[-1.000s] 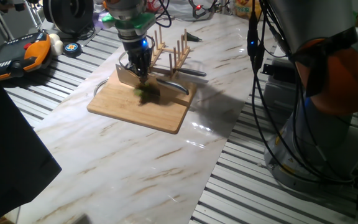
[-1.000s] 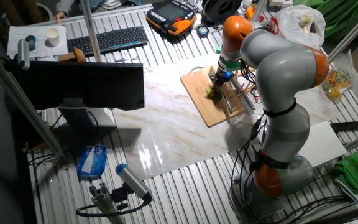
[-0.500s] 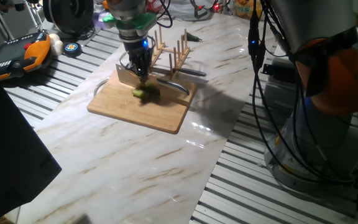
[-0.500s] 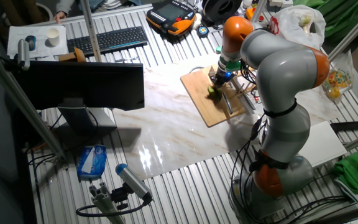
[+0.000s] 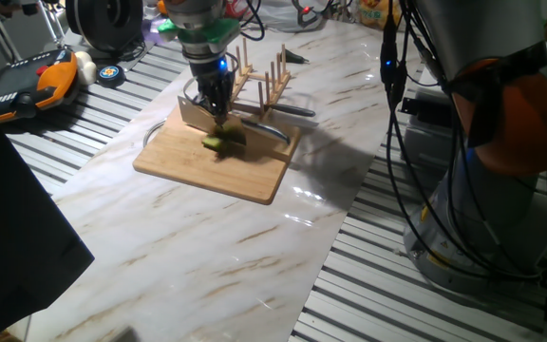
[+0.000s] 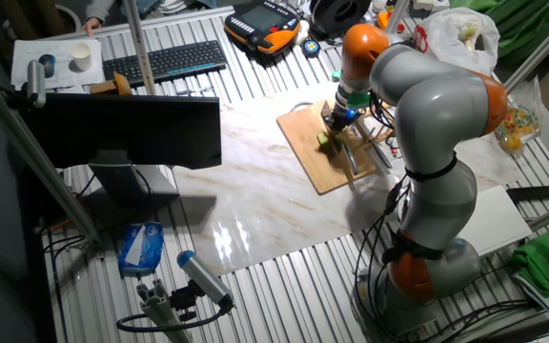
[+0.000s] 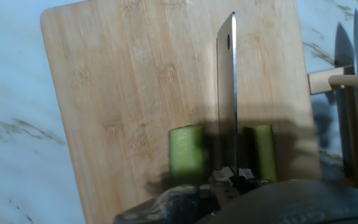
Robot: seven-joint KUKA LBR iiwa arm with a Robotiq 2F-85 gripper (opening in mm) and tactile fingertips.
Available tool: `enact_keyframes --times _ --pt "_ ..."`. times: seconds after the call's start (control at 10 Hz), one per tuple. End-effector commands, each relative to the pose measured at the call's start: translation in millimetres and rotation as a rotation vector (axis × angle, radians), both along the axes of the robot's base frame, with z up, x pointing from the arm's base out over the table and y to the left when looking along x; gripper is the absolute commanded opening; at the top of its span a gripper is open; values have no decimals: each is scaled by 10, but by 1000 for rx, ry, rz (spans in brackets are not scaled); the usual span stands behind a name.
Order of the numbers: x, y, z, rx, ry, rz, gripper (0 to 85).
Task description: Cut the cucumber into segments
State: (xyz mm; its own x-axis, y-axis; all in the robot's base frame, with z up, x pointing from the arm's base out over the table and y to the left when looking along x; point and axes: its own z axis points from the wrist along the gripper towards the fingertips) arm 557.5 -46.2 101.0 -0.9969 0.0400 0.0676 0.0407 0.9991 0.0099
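The cucumber lies in two pieces on the wooden board (image 7: 117, 87). In the hand view, one pale green segment (image 7: 186, 154) is left of the knife blade (image 7: 227, 93) and the other (image 7: 260, 152) is right of it. My gripper (image 7: 232, 182) is shut on the knife, blade pointing away, with its edge over the gap between the pieces. In one fixed view the gripper (image 5: 218, 114) hangs just above the cucumber (image 5: 220, 142) at the board's (image 5: 207, 169) far part. From the other side, the gripper (image 6: 337, 122) and cucumber (image 6: 326, 141) show on the board (image 6: 313, 157).
A wooden rack (image 5: 254, 74) stands right behind the board, with other knives (image 7: 353, 68) lying beside it. A keyboard (image 6: 165, 59) and monitor (image 6: 132, 124) are on the far side. The arm's base (image 6: 427, 267) stands at the table's edge.
The knife has stayed at the same height. A pale cut piece now shows apart on the left of the blade, where one dark lump lay before.
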Motion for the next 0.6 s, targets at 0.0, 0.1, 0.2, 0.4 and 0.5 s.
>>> enact_keyframes --times 0.0,0.1,0.2,0.4,0.5 --pt "6 0 23 -1 2 0 7" --pt "10 5 48 -4 2 -1 7" --pt "15 19 79 -4 3 -5 7" --pt "36 54 175 -6 12 -9 7" --pt "48 69 193 -6 15 -9 7"
